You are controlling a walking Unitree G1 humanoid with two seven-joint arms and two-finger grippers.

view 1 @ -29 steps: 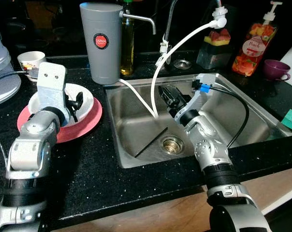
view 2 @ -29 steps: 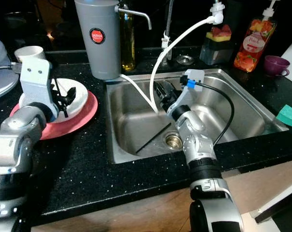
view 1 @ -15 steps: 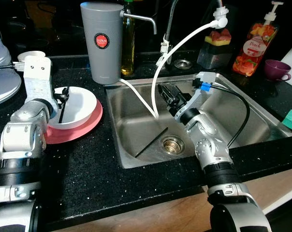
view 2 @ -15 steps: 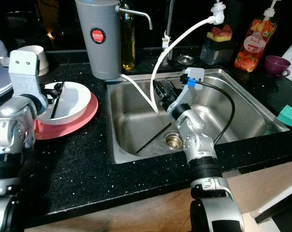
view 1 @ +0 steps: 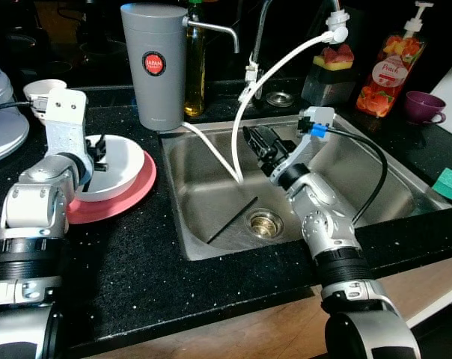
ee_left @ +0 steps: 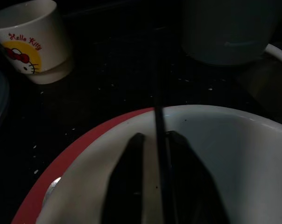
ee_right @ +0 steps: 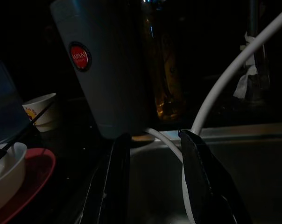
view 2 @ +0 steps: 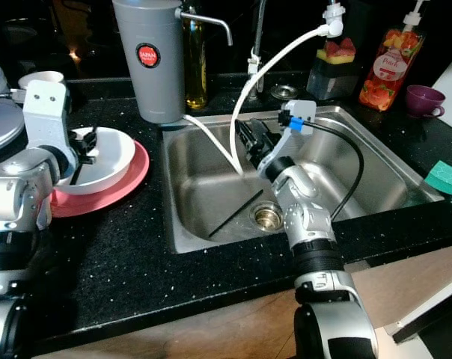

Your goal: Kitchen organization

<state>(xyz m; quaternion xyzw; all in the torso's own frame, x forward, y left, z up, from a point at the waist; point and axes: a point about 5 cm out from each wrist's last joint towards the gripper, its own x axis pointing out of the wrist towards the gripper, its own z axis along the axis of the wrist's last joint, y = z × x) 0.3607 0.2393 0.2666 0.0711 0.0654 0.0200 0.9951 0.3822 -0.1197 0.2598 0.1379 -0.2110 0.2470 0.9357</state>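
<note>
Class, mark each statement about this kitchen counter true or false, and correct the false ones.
1. The white ceramic bowl sits on the red round plate. True.
2. A thin black chopstick lies in the steel sink. True.
3. The left tool is open and empty. False: it is shut on another black chopstick over the bowl.
4. The purple cup stands on the left beside the plate. False: it stands at the far right.
5. The right tool is open above the sink. True.
</note>
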